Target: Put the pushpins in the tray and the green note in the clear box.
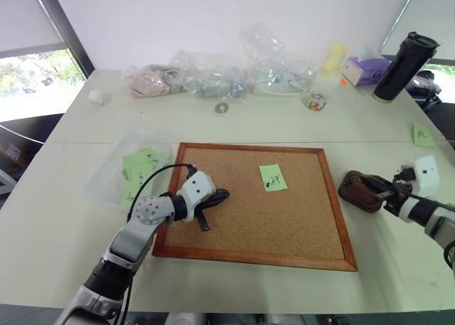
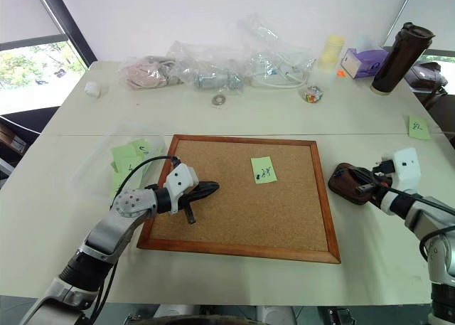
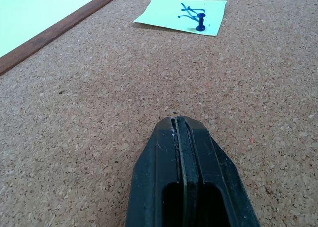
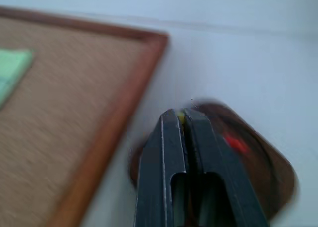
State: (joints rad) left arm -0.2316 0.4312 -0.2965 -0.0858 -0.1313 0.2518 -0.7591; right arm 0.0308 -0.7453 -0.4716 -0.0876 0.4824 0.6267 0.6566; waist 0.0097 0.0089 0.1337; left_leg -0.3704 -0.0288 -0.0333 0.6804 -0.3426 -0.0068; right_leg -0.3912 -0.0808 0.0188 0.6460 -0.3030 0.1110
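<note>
Pushpins: one red-headed pin (image 4: 234, 143) lies in the glossy brown oval tray (image 2: 348, 183) under my right gripper (image 4: 180, 118), its fingers pressed together on something small and yellow I cannot identify; light-green square note (image 1: 273, 177) remains pinned on the corkboard (image 1: 298, 232).

bare corkboard (image 1: 284, 218) around pinned green note (image 1: 273, 177), clutter far behind

A rough, grainy corkboard (image 1: 284, 218) in a smooth reddish wood frame lies on the matt pale surface (image 1: 234, 122), bearing a green paper note (image 1: 273, 177); right of it, the tray (image 1: 357, 190) looks glossy brown.
</note>
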